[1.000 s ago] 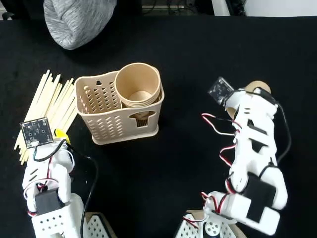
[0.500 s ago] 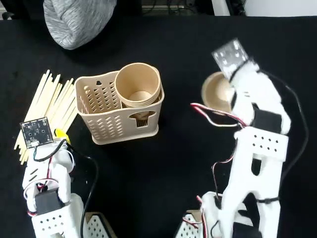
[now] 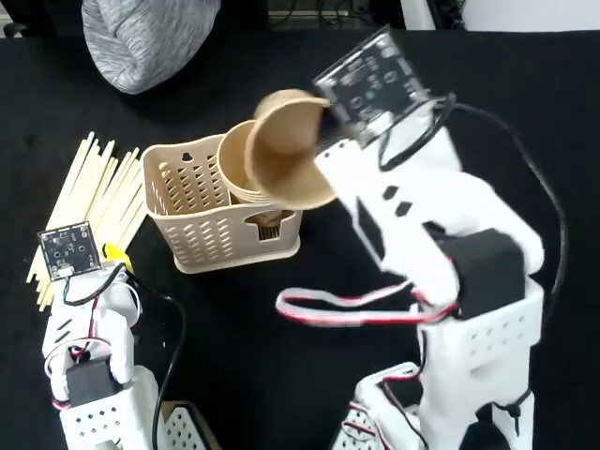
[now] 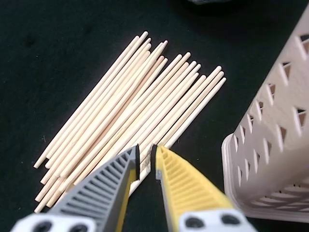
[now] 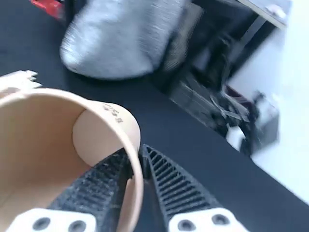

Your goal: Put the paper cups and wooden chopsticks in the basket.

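Observation:
My right gripper [image 5: 140, 154] is shut on the rim of a paper cup [image 5: 48, 145], with one finger inside the cup and one outside. In the high view this cup [image 3: 289, 148] hangs tilted above the right compartment of the beige basket [image 3: 192, 220], and the right gripper [image 3: 323, 169] sits just right of it. A stack of paper cups [image 3: 240, 169] stands in that compartment. Wooden chopsticks [image 3: 94, 197] lie in a loose bundle left of the basket. My left gripper [image 4: 145, 157] hovers over the near ends of the chopsticks [image 4: 135, 111], its jaws almost together with nothing between them.
A grey bundle of cloth [image 3: 150, 37] lies at the table's back left, also seen behind the cup [image 5: 120, 38]. The basket wall [image 4: 270, 145] stands close beside the left gripper. Black tabletop stretches to the right of the basket.
The right arm has lifted the paper cup off the right side of the table and swung it left to above the basket. The left arm has stayed still.

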Robot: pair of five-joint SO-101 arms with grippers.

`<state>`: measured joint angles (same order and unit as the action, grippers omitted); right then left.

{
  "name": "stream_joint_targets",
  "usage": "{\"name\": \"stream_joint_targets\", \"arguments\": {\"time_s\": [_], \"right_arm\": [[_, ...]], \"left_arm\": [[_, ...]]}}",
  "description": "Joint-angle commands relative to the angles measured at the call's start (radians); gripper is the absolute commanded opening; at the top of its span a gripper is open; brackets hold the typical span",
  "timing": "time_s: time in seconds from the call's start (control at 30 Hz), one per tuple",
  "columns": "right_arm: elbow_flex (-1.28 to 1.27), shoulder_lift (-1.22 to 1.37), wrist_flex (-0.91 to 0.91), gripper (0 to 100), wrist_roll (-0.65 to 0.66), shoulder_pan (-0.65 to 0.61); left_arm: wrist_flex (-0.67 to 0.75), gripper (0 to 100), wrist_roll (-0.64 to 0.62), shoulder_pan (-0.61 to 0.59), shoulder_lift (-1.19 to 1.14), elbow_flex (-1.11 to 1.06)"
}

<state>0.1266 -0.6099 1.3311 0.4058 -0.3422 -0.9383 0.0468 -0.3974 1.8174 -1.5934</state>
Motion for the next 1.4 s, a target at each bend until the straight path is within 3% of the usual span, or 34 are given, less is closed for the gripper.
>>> {"name": "stream_joint_targets", "arguments": {"time_s": [0.0, 0.43, 0.73, 0.83, 1.07, 1.3, 1.37], "right_arm": [[0.045, 0.005, -0.002, 1.1, -0.015, -0.120], [-0.047, 0.137, 0.014, 2.0, -0.008, -0.140], [-0.044, 0.145, 0.018, 38.9, 0.057, -0.141], [-0.015, 0.145, -0.002, 45.3, 0.057, -0.141], [0.082, 0.143, -0.130, 34.8, 0.049, -0.175], [0.070, 0.153, -0.161, 1.7, -0.015, -0.233], [0.005, 0.159, -0.201, 2.5, -0.034, -0.216]], "left_arm": [[0.020, 8, 0.009, 0.012, 0.006, 0.002], [0.020, 8, 0.009, 0.012, 0.006, 0.002], [0.018, 13, 0.009, 0.012, 0.006, 0.004], [0.018, 13, 0.009, 0.012, 0.006, 0.004], [0.018, 13, 0.009, 0.012, 0.006, 0.004], [0.018, 13, 0.009, 0.012, 0.006, 0.004], [0.018, 13, 0.009, 0.012, 0.006, 0.004]]}}
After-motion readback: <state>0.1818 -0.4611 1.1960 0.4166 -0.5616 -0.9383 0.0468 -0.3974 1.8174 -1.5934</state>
